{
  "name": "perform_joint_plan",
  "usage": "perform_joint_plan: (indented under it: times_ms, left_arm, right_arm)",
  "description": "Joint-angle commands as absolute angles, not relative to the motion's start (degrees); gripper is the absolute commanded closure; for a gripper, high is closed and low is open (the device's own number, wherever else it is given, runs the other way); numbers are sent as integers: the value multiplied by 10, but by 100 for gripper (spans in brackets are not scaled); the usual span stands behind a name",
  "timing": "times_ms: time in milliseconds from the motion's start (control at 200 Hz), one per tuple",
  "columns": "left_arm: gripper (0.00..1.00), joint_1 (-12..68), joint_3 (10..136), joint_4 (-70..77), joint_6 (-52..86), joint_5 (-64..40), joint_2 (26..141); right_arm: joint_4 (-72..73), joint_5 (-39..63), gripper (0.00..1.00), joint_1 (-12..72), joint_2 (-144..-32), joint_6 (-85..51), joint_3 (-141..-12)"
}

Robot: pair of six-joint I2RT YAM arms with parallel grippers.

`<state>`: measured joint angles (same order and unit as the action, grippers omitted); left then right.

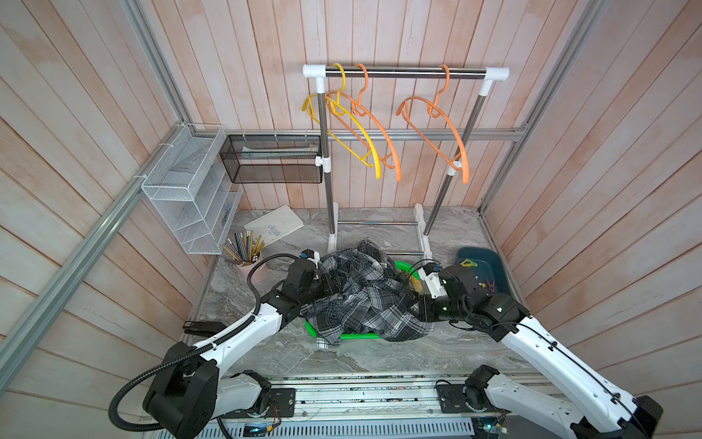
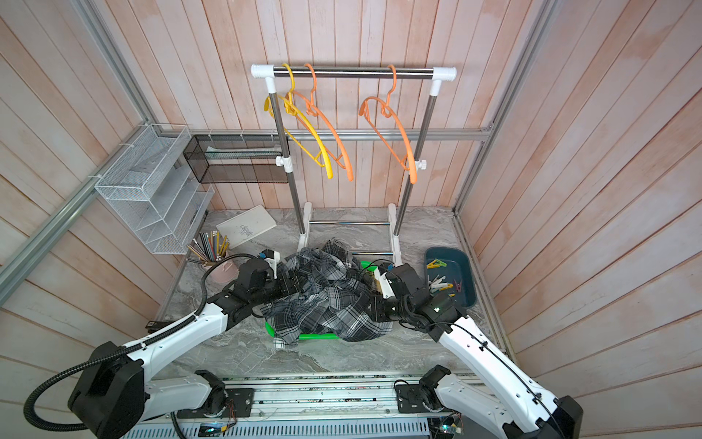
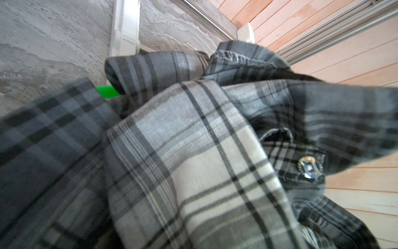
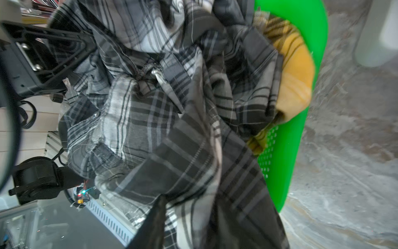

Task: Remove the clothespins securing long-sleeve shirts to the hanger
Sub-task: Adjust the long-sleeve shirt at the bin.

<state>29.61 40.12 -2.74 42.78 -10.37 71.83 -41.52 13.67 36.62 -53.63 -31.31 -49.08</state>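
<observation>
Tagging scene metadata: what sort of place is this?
Probably a mock laundry corner inside a robot test cell: a garment rack with bare hangers, a green basket heaped with plaid shirts, and a blue tray of clothespins.

Two arms, left arm (image 1: 243, 334) and right arm (image 1: 562, 374): long links in glossy white shells, joints in matte black housings. Small dark screws dotted along the white covers. Ribbed black hose (image 1: 258, 304) down the left arm, looping wide at its base. Thin black cable (image 1: 592, 375) clipped along the right arm. White camera mounts at both wrists, each with blue plugs (image 1: 304, 254). Black shoulder blocks bolted to a grey rail (image 1: 361, 395), with fine red and black wires beside them.
</observation>
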Motion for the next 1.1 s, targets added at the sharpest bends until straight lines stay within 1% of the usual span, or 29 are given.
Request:
perform_joint_plan:
  times_ms: [0,75,250,475,600,780,820,845,920,965,1000,1095]
  left_arm:
    - [11,298,385,-11,435,-97,710]
    - [11,297,378,1,438,-103,706]
    - [11,298,375,10,437,-109,706]
    - [11,297,376,13,431,-102,698]
    - [11,297,378,16,427,-99,695]
    - [11,297,379,26,428,-94,675]
    - [11,297,379,31,426,-95,666]
    - [11,297,380,34,423,-96,660]
    - [10,297,378,50,419,-95,631]
    - [9,297,371,67,418,-91,611]
    - [8,296,365,76,417,-84,594]
    - [7,295,354,94,396,-64,551]
  right_arm:
    - [-286,202,100,371,-545,-343,-486]
    - [-225,218,100,384,-567,-351,-497]
    - [-130,210,100,410,-654,-344,-521]
    - [-10,132,100,411,-752,-349,-442]
    - [48,125,100,410,-817,-355,-398]
    - [81,133,99,409,-882,-366,-367]
    - [69,137,95,409,-880,-360,-376]
    - [53,135,90,409,-873,-354,-387]
    - [-5,109,60,409,-835,-331,-425]
    - [-41,85,48,408,-810,-315,-448]
    - [-64,69,42,407,-791,-305,-464]
    - [-100,58,33,400,-751,-282,-496]
